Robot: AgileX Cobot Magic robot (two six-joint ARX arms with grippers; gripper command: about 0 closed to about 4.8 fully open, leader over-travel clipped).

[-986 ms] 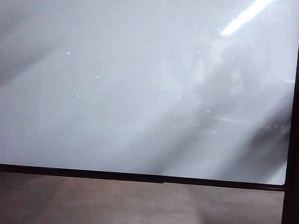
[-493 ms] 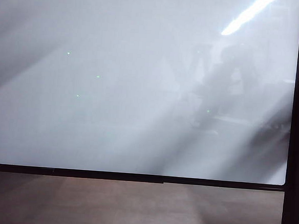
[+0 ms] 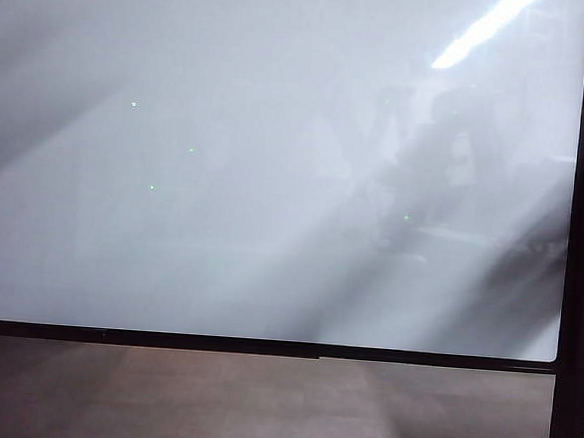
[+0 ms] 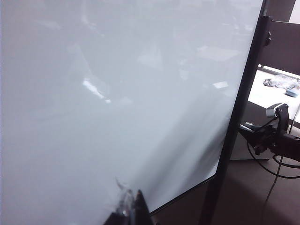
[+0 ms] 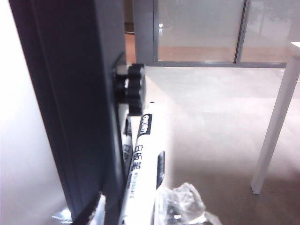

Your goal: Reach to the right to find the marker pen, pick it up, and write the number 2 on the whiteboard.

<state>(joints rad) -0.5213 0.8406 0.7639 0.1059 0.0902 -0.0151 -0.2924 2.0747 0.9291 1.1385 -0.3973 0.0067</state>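
While part-open, right hand (image 5: 133, 213) astride marker pen (image 5: 140, 159).

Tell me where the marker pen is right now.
Only the right wrist view shows the marker pen: beside the whiteboard's dark frame, below a black knob, at the right gripper.

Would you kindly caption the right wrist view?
Right gripper closing in on marker pen beside the whiteboard frame's black knob.

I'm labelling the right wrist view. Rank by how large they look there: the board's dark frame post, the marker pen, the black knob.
1. Dark frame post, by far the largest.
2. Marker pen, though it sits close to the camera.
3. Black knob, the smallest.
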